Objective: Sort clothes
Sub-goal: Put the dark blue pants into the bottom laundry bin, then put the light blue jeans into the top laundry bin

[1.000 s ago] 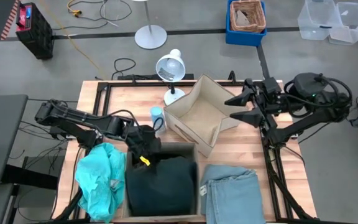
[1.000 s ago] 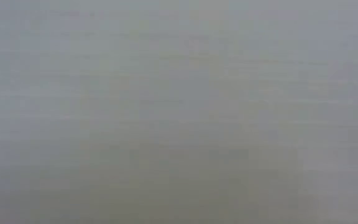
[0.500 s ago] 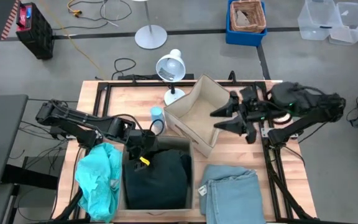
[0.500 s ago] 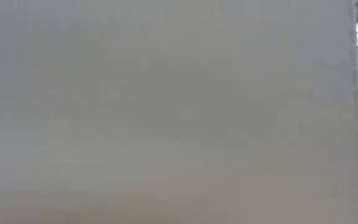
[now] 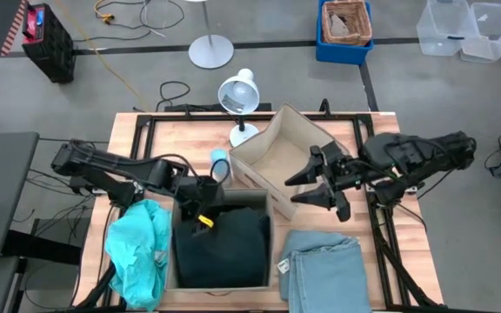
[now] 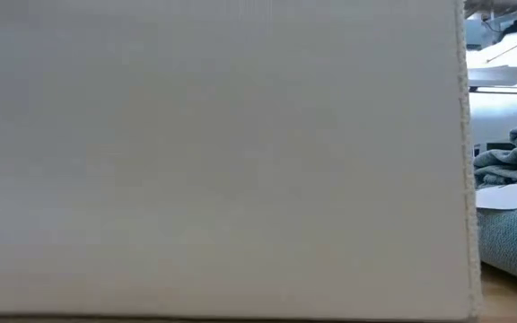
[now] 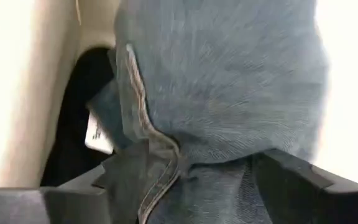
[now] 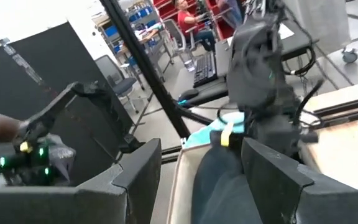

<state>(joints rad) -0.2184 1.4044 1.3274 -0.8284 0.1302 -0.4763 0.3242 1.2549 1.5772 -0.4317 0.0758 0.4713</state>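
Note:
The dark green garment lies bunched in the near beige box. My left gripper hangs over the box's far end, open, with a fold of that garment between its fingers. Black cloth with a white tag shows beneath it. The turquoise garment lies left of the box, and the pale blue garment lies folded to its right. My right gripper is open and holds nothing, above the near right corner of the tilted far box. My left gripper stands with its fingers spread on either side of a bunched fold of the dark green garment, coming from above. The cloth rests in the box. Whether the fingers touch it, I cannot tell.
A desk lamp and a small blue cup stand at the table's far side. The near box's wall fills most of the low view, with the pale blue garment beside it. People sit in the room beyond.
My right gripper has swung from the table's right edge toward the left and near, over the far box's near right corner. The dark green garment, which bulged over the near box's rim, has sunk inside it. The box wall has shifted across the low view.

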